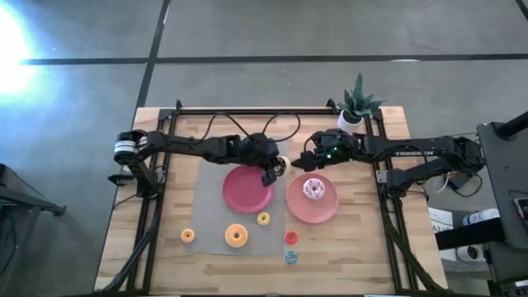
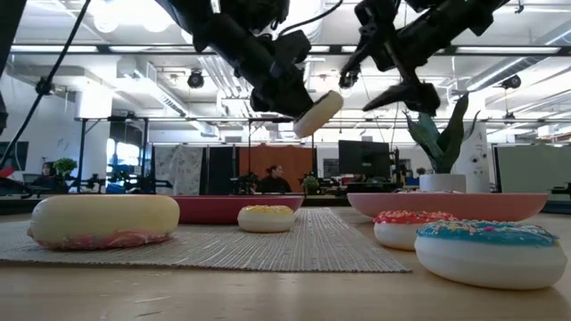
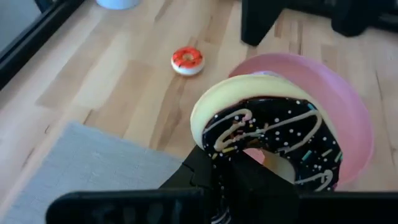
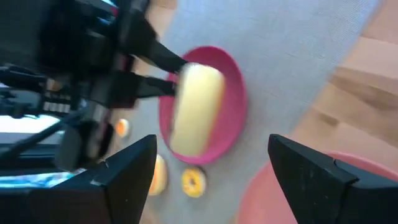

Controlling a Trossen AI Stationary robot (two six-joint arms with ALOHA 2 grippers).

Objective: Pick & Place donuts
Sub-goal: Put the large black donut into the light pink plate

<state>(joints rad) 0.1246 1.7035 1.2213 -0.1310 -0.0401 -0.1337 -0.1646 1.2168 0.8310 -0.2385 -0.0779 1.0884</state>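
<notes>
My left gripper [image 1: 271,172] is shut on the dark chocolate donut [image 3: 268,142] and holds it in the air between the red plate [image 1: 246,190] and the pink plate [image 1: 323,213]. My right gripper [image 1: 304,162] is open and empty, just to the donut's right at about the same height [image 2: 388,85]. The pink-white sprinkled donut [image 1: 313,190] lies flat in the pink plate. On the mat and table lie the orange-pink donut [image 1: 237,236] and tiny yellow [image 1: 263,219], orange [image 1: 188,236], red [image 1: 290,238] and blue [image 1: 290,257] ones. My left gripper pinches the chocolate donut by the part of its ring nearest the wrist [image 3: 227,158], one finger on each side. The fingers come slanting down from the table's left. The donut is lifted clear and stands tilted on edge [image 2: 318,113], its iced face turned toward the wrist camera.
A grey mat [image 1: 213,206] lies under the red plate and some of the donuts. A potted plant [image 1: 357,103] stands at the far right of the table. Black frame rails [image 1: 247,110] run along the table's far and side edges. The two grippers are close together above the plates.
</notes>
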